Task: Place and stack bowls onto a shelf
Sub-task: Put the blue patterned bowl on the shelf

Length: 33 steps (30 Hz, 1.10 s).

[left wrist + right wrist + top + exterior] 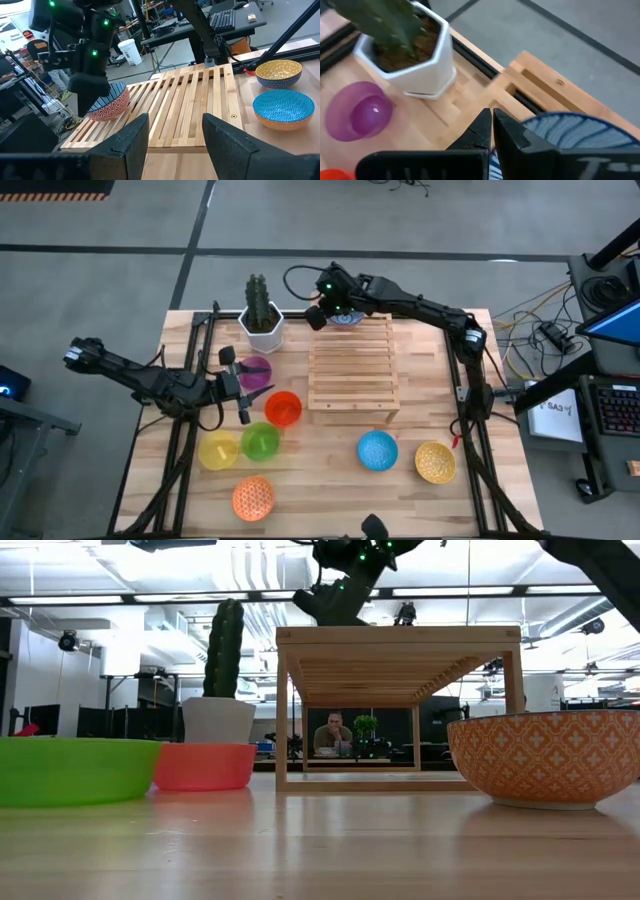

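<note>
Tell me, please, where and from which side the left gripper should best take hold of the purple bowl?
Probably by the rim, from above. The purple bowl sits upright, mouth open, with the cactus pot and red-orange bowl close by. One finger inside the thin wall, one outside; the left gripper, open, is right beside it.

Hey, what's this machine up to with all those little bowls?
It is putting bowls onto the wooden shelf. The right gripper is at the shelf's far end, shut on nothing, beside a blue-white patterned bowl that sits on the slats. The left gripper is open and holds nothing, beside the purple bowl and the red-orange bowl. The yellow, green, lattice, blue and yellow-patterned bowls are on the table, not yet shelved.
</note>
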Each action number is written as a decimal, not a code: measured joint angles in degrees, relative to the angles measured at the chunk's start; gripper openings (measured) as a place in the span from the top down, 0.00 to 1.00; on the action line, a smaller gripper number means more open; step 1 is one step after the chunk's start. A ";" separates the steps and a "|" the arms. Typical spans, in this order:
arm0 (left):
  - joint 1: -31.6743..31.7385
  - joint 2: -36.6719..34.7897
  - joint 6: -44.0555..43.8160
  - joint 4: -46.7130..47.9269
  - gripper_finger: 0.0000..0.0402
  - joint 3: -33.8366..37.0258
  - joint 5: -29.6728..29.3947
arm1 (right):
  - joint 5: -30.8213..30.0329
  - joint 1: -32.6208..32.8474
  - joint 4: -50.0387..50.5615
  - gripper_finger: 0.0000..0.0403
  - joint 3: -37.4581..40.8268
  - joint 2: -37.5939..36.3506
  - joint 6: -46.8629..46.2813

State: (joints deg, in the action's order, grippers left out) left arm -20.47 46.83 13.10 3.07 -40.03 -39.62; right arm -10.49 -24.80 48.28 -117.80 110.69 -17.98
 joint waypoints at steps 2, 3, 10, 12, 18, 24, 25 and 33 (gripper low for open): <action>0.00 -0.04 -0.02 0.02 0.58 0.00 0.00 | -1.79 0.00 0.99 0.98 0.00 0.05 -0.02; 0.00 -0.04 -0.04 0.02 0.58 0.00 -0.02 | -2.84 0.03 1.80 0.98 0.00 0.05 -0.03; 0.00 -0.06 -0.04 0.02 0.58 0.00 -0.02 | -6.27 -0.02 4.67 0.98 0.04 -0.07 -0.02; 0.00 -0.06 -0.04 0.02 0.58 0.00 -0.02 | -6.22 0.13 4.73 0.98 0.07 -0.30 -0.03; 0.00 -0.06 -0.04 0.00 0.58 0.02 -0.02 | -6.05 1.30 4.27 0.98 0.11 -1.79 -0.02; 0.04 -0.06 0.09 0.01 0.58 0.02 -0.04 | -6.07 3.46 6.21 0.98 0.11 -4.79 1.34; 0.04 -0.06 0.09 0.02 0.58 0.02 -0.04 | -6.05 3.99 7.29 0.98 0.11 -5.55 1.35; 0.07 -0.02 -4.03 2.58 0.58 0.04 -0.08 | -6.05 9.46 13.42 0.98 0.20 -13.13 1.08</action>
State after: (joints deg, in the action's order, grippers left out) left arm -20.40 46.81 9.08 5.65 -39.99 -39.70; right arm -16.53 -15.34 61.70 -117.60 97.56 -16.90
